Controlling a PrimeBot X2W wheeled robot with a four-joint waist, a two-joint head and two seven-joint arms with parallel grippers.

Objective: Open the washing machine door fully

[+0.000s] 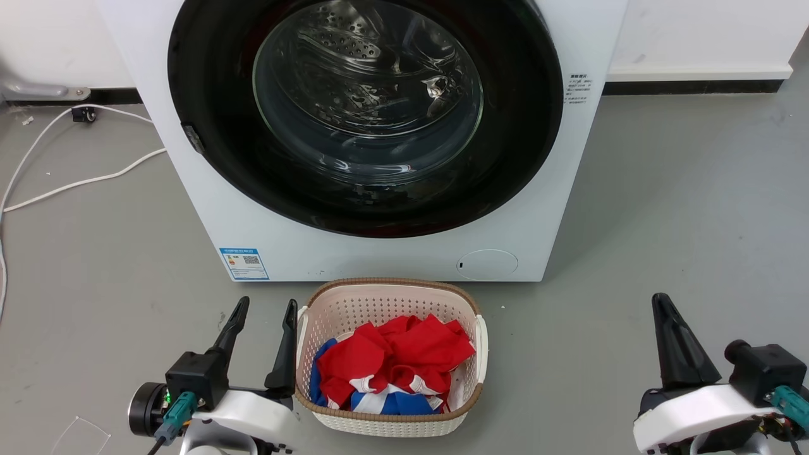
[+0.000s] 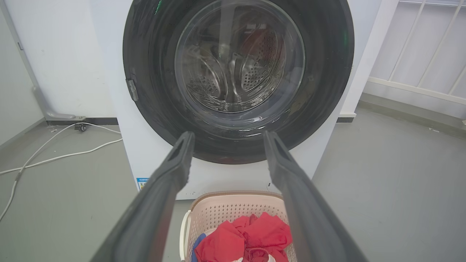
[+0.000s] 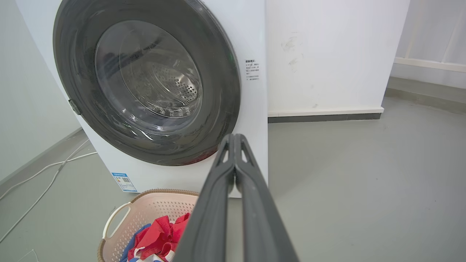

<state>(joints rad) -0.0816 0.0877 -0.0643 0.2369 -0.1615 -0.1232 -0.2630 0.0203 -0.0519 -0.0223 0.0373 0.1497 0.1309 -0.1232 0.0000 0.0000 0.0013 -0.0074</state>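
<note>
**Left gripper spread, right gripper closed, washing machine door shut beyond both**

Both pairs of jaws sit low over the floor. The left gripper's jaws stand wide apart with nothing between them. The right gripper's jaws are pressed together and hold nothing. Between the two grippers, just beside the left jaws, stands a beige laundry basket of red and blue clothes. Ahead of the fingertips and above them rises the white washing machine. The washing machine door lies flush in its front, well apart from either pair, with nothing touching it.

The door will likely handle as a stiff, fairly heavy thing, given the bulging glass bowl at its centre. It should swing in an arc rather than pull straight out. The glossy black ring is smooth and rounded, probably slippery, and offers the jaws no edge. The glass is best left unknocked.

A small grey tab sits on the rim at about mid-height, up and to the left of the left jaws. It looks like the one place to take hold. The hinge is probably on the opposite side, though none can be seen. The spread left jaws seem the better placed. The catch would likely need a firm first tug, with a lighter swing after. The basket could crowd the arm below the door.
</note>
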